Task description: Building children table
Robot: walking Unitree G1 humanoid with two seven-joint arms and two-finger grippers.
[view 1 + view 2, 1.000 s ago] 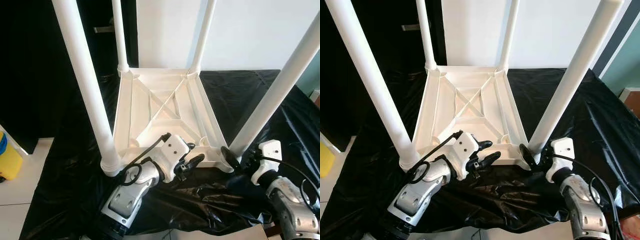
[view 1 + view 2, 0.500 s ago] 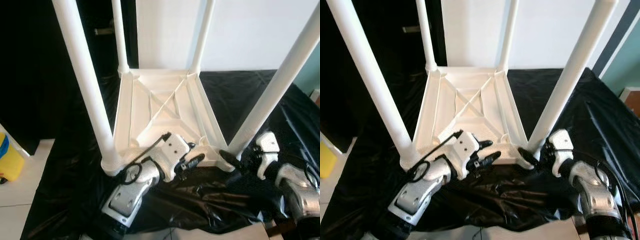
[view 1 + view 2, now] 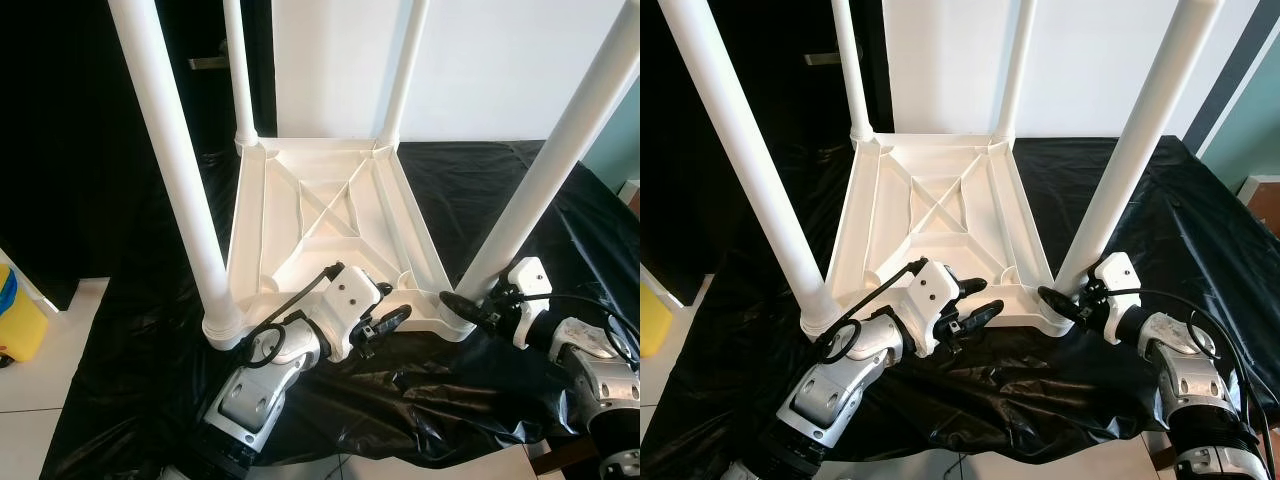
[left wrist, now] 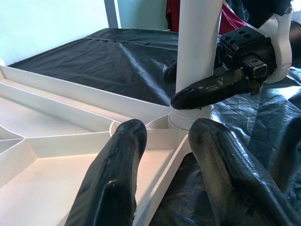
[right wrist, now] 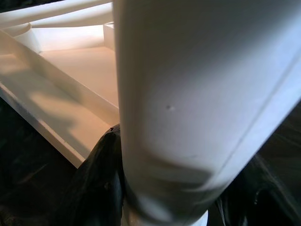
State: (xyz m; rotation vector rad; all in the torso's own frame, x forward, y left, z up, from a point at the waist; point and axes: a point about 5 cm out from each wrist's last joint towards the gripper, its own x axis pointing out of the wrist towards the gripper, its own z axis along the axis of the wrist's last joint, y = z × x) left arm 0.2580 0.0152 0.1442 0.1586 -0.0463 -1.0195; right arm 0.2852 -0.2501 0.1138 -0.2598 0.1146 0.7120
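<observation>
A: What is changing from a second ago?

B: The right claw (image 3: 1065,305) is swinging in lower and closer around the base of the near right leg (image 3: 1120,165), at the lower right of the frame. The left claw (image 3: 975,305) is staying put at the near rim.

A: Where is the children's table (image 3: 930,200) itself?

B: It is lying upside down in the middle of the frame, on a table draped in black plastic sheet (image 3: 1040,400), with all four legs pointing up.

A: How is the right claw sitting?

B: Its fingers (image 4: 211,89) are straddling the leg just above the socket, one on each side. Whether they are actually pinching it, I cannot tell.

A: And the left?

B: It is spread, with one finger over the inside of the frame and the other outside the rim, holding nothing. Probably it is bracing the tabletop so the right arm can seat or tighten that leg.

A: Anything else around?

B: A yellow container (image 3: 15,320) is standing at the far left edge.
</observation>
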